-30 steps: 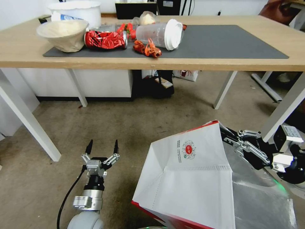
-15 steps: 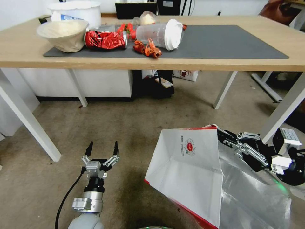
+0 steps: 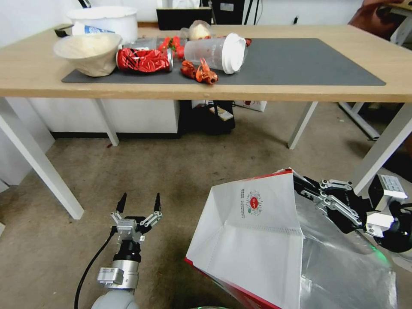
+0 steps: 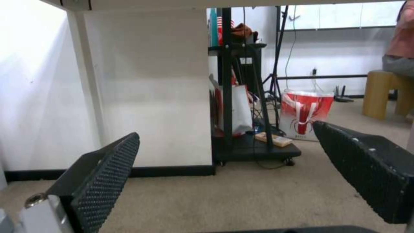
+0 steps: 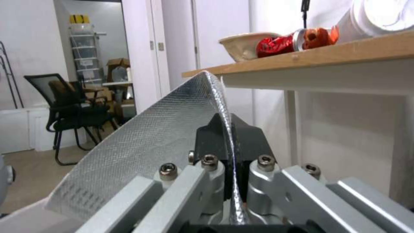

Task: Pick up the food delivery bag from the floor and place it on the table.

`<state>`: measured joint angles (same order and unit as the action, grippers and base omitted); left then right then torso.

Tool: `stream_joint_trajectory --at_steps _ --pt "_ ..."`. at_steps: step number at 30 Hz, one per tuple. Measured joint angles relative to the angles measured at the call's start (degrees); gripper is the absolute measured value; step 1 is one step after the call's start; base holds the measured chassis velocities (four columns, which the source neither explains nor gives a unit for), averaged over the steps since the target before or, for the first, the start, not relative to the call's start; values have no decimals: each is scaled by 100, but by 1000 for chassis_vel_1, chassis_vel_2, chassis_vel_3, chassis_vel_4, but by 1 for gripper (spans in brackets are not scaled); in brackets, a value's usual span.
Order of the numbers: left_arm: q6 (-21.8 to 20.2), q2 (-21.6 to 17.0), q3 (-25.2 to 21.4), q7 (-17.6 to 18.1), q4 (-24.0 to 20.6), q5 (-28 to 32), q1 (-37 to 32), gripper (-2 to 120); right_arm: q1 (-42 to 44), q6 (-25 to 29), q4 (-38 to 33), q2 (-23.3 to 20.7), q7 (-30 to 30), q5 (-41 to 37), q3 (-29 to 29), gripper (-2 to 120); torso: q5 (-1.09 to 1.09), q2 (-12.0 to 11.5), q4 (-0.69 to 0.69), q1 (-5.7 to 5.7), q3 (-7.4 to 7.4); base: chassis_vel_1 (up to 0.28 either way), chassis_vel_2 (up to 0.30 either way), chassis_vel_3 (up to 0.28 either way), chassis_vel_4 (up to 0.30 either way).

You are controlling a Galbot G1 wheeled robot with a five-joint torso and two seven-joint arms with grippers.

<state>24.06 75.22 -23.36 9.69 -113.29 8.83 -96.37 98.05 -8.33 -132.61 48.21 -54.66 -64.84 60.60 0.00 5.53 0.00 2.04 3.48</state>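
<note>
The food delivery bag (image 3: 253,240) is a boxy white paper bag with red edges, a small round red logo and silver foil lining (image 5: 142,152). It hangs tilted above the floor (image 3: 171,171) at the lower right of the head view. My right gripper (image 3: 300,185) is shut on the bag's upper rim; in the right wrist view the foil edge is pinched between the black fingers (image 5: 209,136). The left gripper (image 3: 138,201) hangs open low on the left, apart from the bag, nothing between its pads (image 4: 108,174). The light-wood table (image 3: 25,73) with its dark grey mat (image 3: 300,56) stands ahead.
On the mat's left half lie a beige bowl (image 3: 88,51), a crushed red can (image 3: 143,60), a tipped plastic cup (image 3: 219,52) and orange-red scraps (image 3: 199,71). A white tub (image 3: 105,19) stands behind. White table legs (image 3: 43,171) flank the floor; a black cart (image 4: 254,142) and a small bag (image 4: 306,115) sit under the table.
The head camera has shifted slightly, lowering the table in view. The bag has swung in my right gripper. The left arm has stayed still.
</note>
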Motion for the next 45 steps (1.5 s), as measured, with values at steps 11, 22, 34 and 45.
stream_joint_trajectory --at_steps 11,22,34,45 --pt "-13 -6 -15 6 -49 -8 -52 100 29 -2 -71 6 11 -6 34 0 0 260 0 39 224 0 0 0 0" --pt "-12 -6 -28 -5 -98 -18 -108 100 51 -43 -89 -13 -98 -59 100 0 0 495 0 81 418 0 0 0 0" --pt "-9 11 -36 -13 -133 -49 -142 100 56 -66 -73 5 -201 -101 131 0 0 757 0 147 614 0 0 0 0" --pt "-13 12 -37 -20 -164 -80 -180 100 70 -66 -65 13 -229 -102 171 0 0 1003 0 208 800 0 0 0 0"
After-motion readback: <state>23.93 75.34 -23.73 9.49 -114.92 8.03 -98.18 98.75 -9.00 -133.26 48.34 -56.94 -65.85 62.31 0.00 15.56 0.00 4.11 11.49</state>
